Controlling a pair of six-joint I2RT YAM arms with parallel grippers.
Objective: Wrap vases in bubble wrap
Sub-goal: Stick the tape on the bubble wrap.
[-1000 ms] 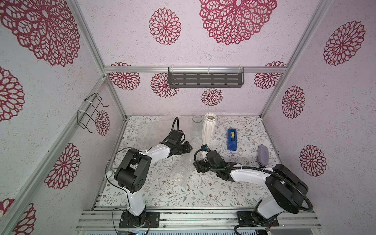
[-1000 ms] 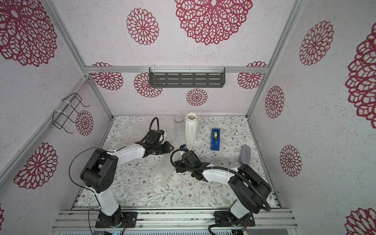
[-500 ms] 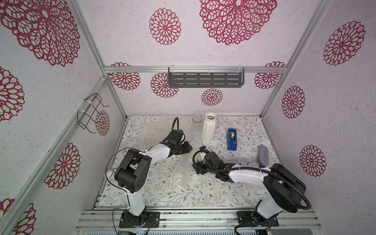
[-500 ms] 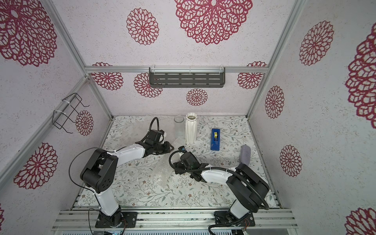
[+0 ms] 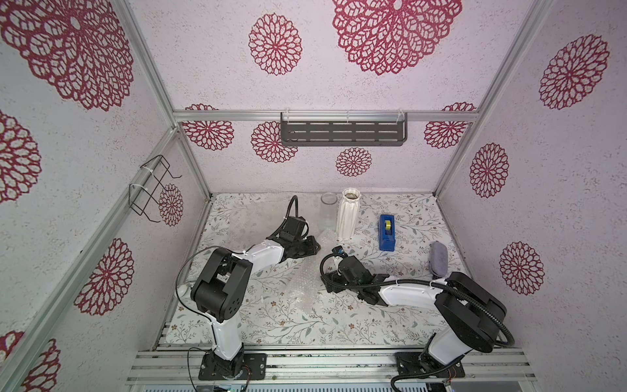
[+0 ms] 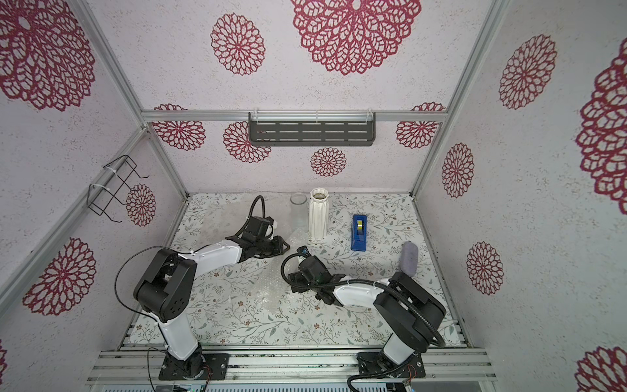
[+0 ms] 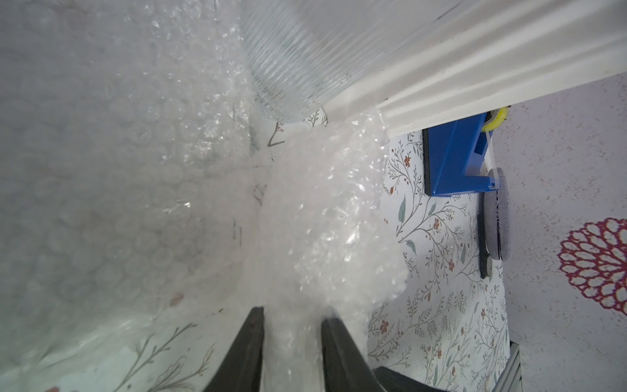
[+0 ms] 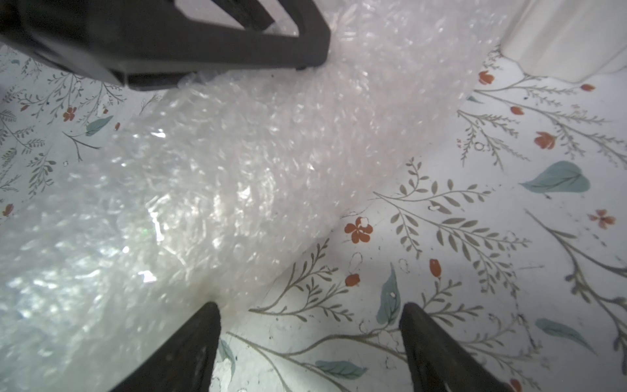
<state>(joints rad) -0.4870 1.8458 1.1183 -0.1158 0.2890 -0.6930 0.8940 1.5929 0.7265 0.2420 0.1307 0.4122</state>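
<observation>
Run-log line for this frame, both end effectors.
left end effector: shut on bubble wrap | right end effector: open, empty | white vase: upright, unwrapped

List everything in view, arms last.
white ribbed ceramic vase: 1, white, upright, back centre
clear glass cylinder vase: 1, clear, upright beside it
translucent bubble wrap: count unclear, clear, crumpled mid-table
blue tape dispenser: 1, blue, right of vases
grey oval pad: 1, grey-purple, right edge
dark slotted shelf: 1, dark grey, back wall
black wire rack: 1, black, left wall
left hand: 1, black, shut on bubble wrap
right hand: 1, black, open at wrap's edge
</observation>
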